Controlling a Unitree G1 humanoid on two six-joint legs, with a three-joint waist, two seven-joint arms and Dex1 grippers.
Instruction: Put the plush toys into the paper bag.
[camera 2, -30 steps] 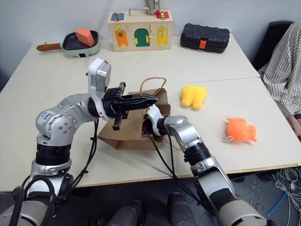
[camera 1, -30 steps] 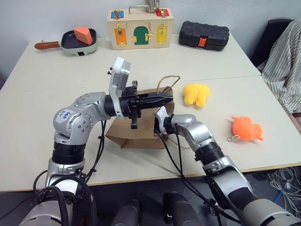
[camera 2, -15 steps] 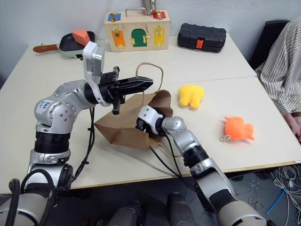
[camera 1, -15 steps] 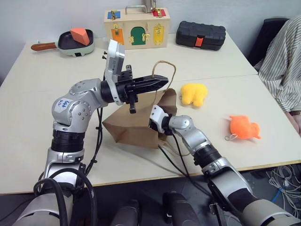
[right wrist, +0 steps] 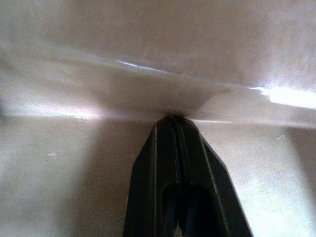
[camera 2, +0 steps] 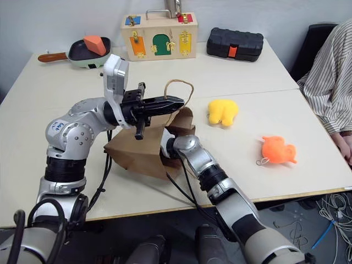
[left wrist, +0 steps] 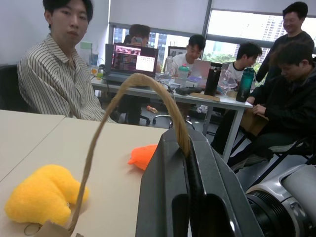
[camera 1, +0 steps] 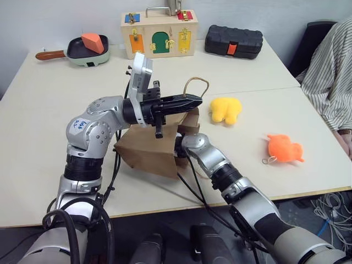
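Your left gripper (camera 1: pixel 193 101) has its fingers clenched on one tan cord handle (camera 1: pixel 197 82) of the paper bag (camera 1: pixel 148 151), holding the loop up above the bag's mouth; the left wrist view shows the cord pinched between the two black fingers (left wrist: pixel 165 168). The bag sits near the middle of the tabletop (camera 1: pixel 44 110), a little toward your left, and not far from the near edge.

Your right gripper (right wrist: pixel 174 121) is inside the bag's mouth with its fingers pressed together, holding nothing, tips against the brown paper wall; from the head cameras you only see the right wrist (camera 1: pixel 190 144) going in at the bag's opening.

The yellow plush toy (camera 1: pixel 225 109) lies on the tabletop just beyond and to the right of the bag, apart from it. The orange plush toy (camera 1: pixel 284 148) with its small string loop lies further right, well apart from the bag and nearer the right edge than the yellow one. Bare tabletop separates the two toys and lies between each toy and the bag.

Along the far edge stand a pan with an orange wedge block (camera 1: pixel 88 47), a wooden latch box (camera 1: pixel 159 33) and a black case (camera 1: pixel 234 41). A person in a striped shirt (camera 1: pixel 330 71) sits by the right edge.
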